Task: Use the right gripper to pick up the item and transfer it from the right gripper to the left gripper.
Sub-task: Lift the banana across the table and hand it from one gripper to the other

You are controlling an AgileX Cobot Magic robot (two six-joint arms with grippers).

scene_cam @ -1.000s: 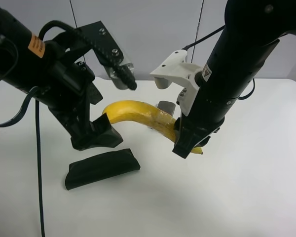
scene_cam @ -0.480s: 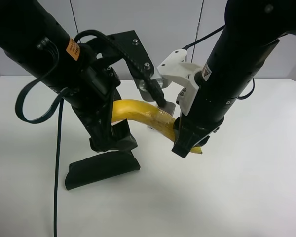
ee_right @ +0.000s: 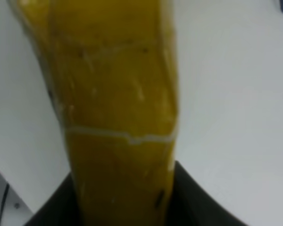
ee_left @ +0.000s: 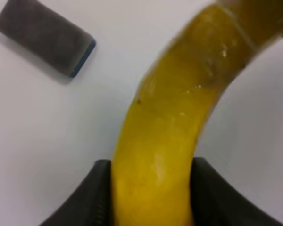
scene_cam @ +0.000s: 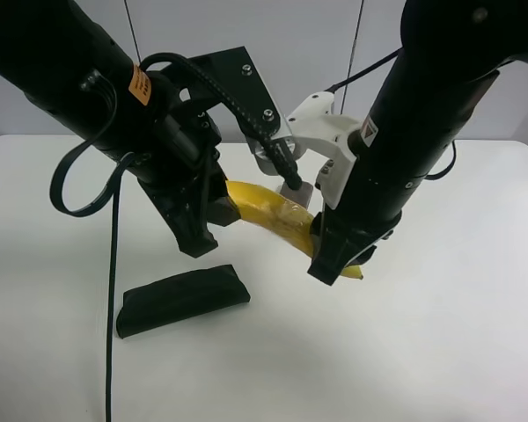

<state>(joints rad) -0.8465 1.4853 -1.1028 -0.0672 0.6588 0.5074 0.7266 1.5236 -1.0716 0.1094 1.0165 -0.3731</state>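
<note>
The yellow banana (scene_cam: pixel 266 211) hangs above the table between both arms. My right gripper (scene_cam: pixel 334 255), on the white-bracket arm at the exterior high view's right, is shut on its lower right end. The right wrist view shows the banana (ee_right: pixel 118 94) filling the jaws of that gripper (ee_right: pixel 125 200). My left gripper (scene_cam: pixel 216 213), on the arm with the orange sticker, is at the banana's left end, which it hides. In the left wrist view the fingers of that gripper (ee_left: pixel 153 200) press both sides of the banana (ee_left: pixel 172 122).
A dark green pouch (scene_cam: pixel 181 299) lies on the white table (scene_cam: pixel 440 343) below the left gripper. The grey-and-blue eraser block (ee_left: pixel 45 43) lies behind the banana and is partly hidden in the exterior view (scene_cam: pixel 297 189). A black cable (scene_cam: pixel 110 290) hangs from the left arm.
My left arm has moved right and in onto the banana's left end, and its fingers now sit against it. The right arm has held the banana still.
</note>
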